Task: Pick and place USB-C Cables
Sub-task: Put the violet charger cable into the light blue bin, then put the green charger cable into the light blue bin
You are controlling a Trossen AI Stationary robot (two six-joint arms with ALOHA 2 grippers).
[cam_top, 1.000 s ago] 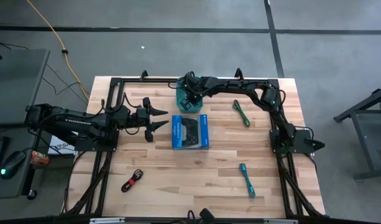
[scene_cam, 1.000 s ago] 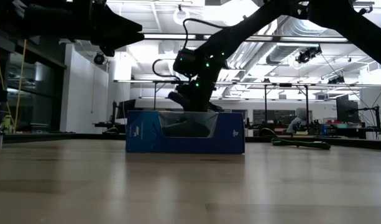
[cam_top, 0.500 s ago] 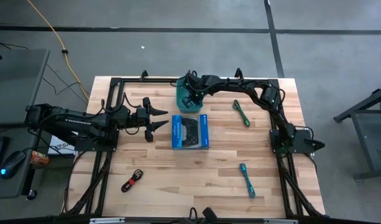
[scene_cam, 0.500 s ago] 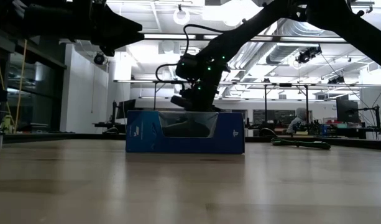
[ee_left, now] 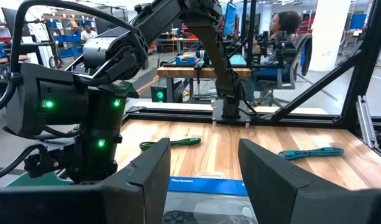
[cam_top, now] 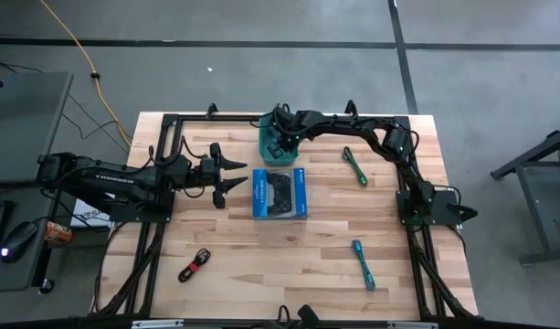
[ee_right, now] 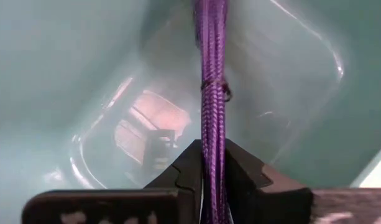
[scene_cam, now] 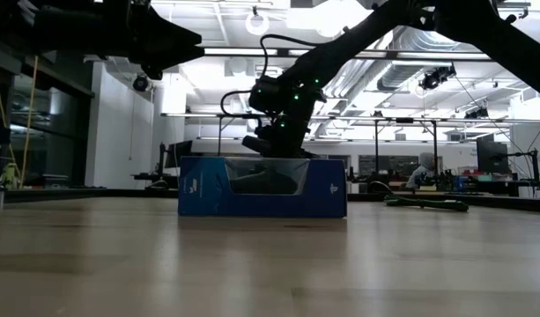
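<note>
Right gripper (ee_right: 213,163): your right arm reaches across the far side of the table, with the gripper over the teal bin (cam_top: 266,144) at about 12 o'clock from the table's centre. In the right wrist view its fingers are clenched on a cable that looks purple (ee_right: 212,93) there, and the cable hangs inside the bin.

Left gripper (cam_top: 232,174): your left arm waits at about 9 o'clock, held above the table. Its fingers are spread apart, released, with nothing between them, and they point toward the blue box (cam_top: 280,194).

Blue box: it lies flat at the table's centre and shows a black game controller. The teal bin sits just beyond it at 12 o'clock.

Green cable (cam_top: 354,166): it lies on the wood at about 2 o'clock from the box, apart from the bin.

Teal cable (cam_top: 364,265): it lies at about 4 o'clock, near the front right of the table.

Black cable with red band (cam_top: 195,266): it lies at about 8 o'clock, near the front left.

Table (cam_top: 261,256): light wood, with a dark frame along its edges.

Room: in the left wrist view a person (ee_left: 283,25) sits on a chair beyond the table.
</note>
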